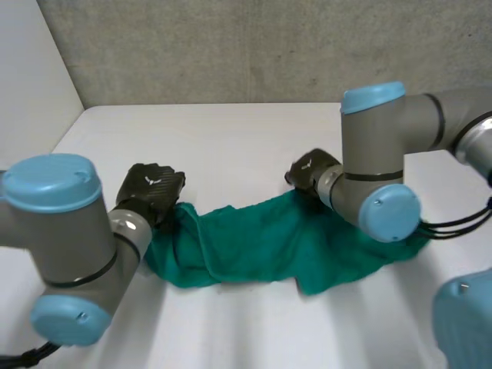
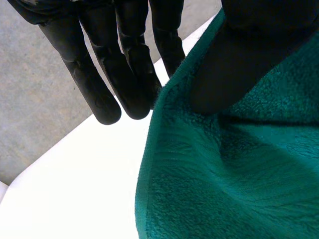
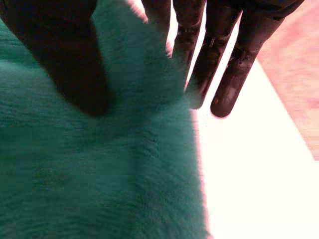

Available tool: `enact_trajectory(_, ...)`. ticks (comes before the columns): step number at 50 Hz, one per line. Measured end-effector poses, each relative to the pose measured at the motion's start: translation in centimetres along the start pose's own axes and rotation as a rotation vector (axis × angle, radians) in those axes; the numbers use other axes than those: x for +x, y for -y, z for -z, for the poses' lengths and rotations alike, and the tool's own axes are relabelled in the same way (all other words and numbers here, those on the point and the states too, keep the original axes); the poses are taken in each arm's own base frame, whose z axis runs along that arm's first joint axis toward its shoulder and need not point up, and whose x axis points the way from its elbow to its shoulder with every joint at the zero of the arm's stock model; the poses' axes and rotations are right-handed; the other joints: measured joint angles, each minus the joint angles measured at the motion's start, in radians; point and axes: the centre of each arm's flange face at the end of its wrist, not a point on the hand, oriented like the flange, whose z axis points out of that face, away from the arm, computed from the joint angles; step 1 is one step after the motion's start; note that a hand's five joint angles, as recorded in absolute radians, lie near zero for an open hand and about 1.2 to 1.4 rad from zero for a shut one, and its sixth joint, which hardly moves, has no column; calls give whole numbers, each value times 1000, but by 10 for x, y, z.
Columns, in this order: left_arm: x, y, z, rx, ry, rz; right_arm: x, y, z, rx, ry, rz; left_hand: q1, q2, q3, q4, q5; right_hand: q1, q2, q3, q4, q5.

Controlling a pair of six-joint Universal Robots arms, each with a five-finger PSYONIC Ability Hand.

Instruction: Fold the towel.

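Nearest, in the lower middle of the frame: green towel (image 1: 269, 246), bunched lengthwise on the white counter (image 1: 231, 138), not yet folded. At its left end, left hand (image 1: 150, 192) pinching the hem between thumb and straight fingers (image 2: 124, 74). Farther back, right of centre, right hand (image 1: 311, 171) loosely closed on the towel's upper edge. Thin grips, close to the very hem: likely to slip if lifted fast. Uneven raising: skewed fold. Rumpled middle: risk of trapped creases unless pulled taut first.
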Motion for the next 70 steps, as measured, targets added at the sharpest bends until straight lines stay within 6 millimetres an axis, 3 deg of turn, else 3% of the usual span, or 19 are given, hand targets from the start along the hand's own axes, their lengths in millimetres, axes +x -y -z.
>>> enact_trajectory(1,0,0,-5,3,5,2,5,2,-10,27,-62,2,0,0,0,0,0,-320,-348,-354,-332,-318)
enact_trajectory(3,0,1,-15,10,21,6,14,6,-20,68,-157,-1,0,0,0,0,0,-577,-660,-667,-663,-649)
enact_trajectory(4,-1,2,-19,15,33,9,18,8,-22,87,-200,-4,0,0,0,0,0,-613,-715,-726,-720,-706)
enact_trajectory(9,-6,5,-29,25,75,16,35,20,-18,145,-334,-24,0,0,0,0,0,-632,-756,-775,-754,-745)
enact_trajectory(15,-11,4,-29,22,107,22,45,29,24,150,-355,-63,0,0,0,0,0,-632,-756,-775,-754,-745)
enact_trajectory(19,-11,1,-27,11,106,21,38,22,59,123,-315,-125,0,0,0,0,0,-632,-756,-775,-754,-745)
enact_trajectory(26,-9,-4,-23,-4,97,18,12,-3,99,70,-204,-312,0,0,0,0,0,-632,-756,-775,-754,-745)
enact_trajectory(33,-9,-4,-22,-5,97,19,-25,-30,117,28,-39,-472,0,0,0,0,0,-632,-756,-775,-754,-745)
enact_trajectory(41,-11,-4,-22,-6,102,20,-47,-48,109,53,23,-501,0,0,0,0,0,-614,-727,-744,-734,-727)
enact_trajectory(46,-13,-5,-22,-11,105,21,-49,-60,89,68,-13,-489,0,0,0,0,0,-36,-20,-60,-59,-90)
enact_trajectory(48,-13,-6,-22,-12,105,21,-48,-62,87,67,-22,-487,0,0,0,0,0,-36,-20,-60,-59,-90)
enact_trajectory(50,-13,-7,-20,-18,104,20,-41,-66,81,64,-65,-467,0,0,0,0,0,125,206,193,199,154)
enact_trajectory(53,-13,-8,-18,-23,102,18,-35,-65,81,68,-95,-446,0,0,0,0,0,125,206,196,203,155)
enact_trajectory(57,-12,-11,-13,-33,92,9,-9,-48,94,110,-177,-321,0,0,0,0,0,125,206,196,204,156)
enact_trajectory(59,-12,-11,-13,-33,92,9,-9,-48,94,110,-177,-321,0,0,0,0,0,125,206,196,204,156)
enact_trajectory(62,-12,-11,-14,-32,88,-3,11,-36,101,79,-198,-174,0,0,0,0,0,126,206,196,204,159)
enact_trajectory(66,-13,-4,-23,-9,95,-19,19,-32,93,27,-177,-110,0,0,0,0,0,147,206,196,205,172)
enact_trajectory(70,-19,17,-38,59,123,-48,30,-26,78,-1,-173,-82,0,0,0,0,0,147,206,196,205,173)
